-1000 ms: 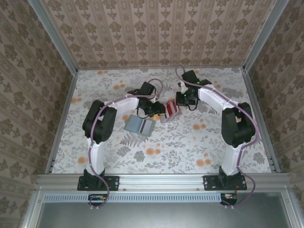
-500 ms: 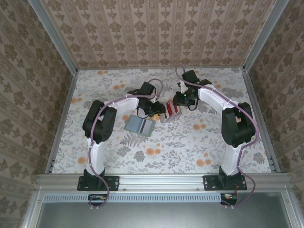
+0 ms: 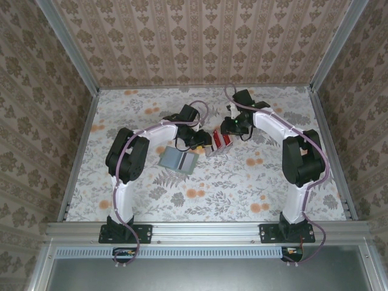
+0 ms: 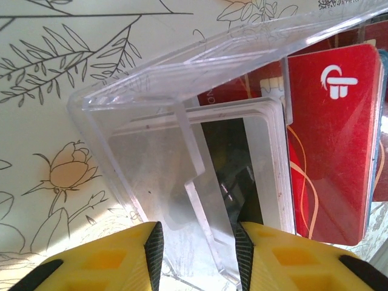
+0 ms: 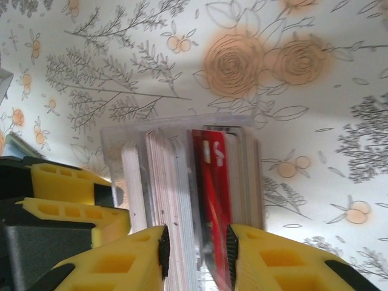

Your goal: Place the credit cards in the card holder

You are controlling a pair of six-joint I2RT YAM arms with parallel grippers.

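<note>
**Reaching for cards in a braced case**

Opened partway at the right gripper (image 5: 195,248) over the credit cards (image 5: 209,182), stood on edge in a clear case (image 4: 182,79) — apparently to lift a few free. Part open at the left gripper (image 4: 199,251), at a wall of that case, likely to keep it from sliding or tipping. Set just beside the case on the floral table (image 3: 254,182): the card holder (image 3: 180,159), flat, grey-green, touched by neither gripper — no card yet inside, as far as can be judged.
</note>
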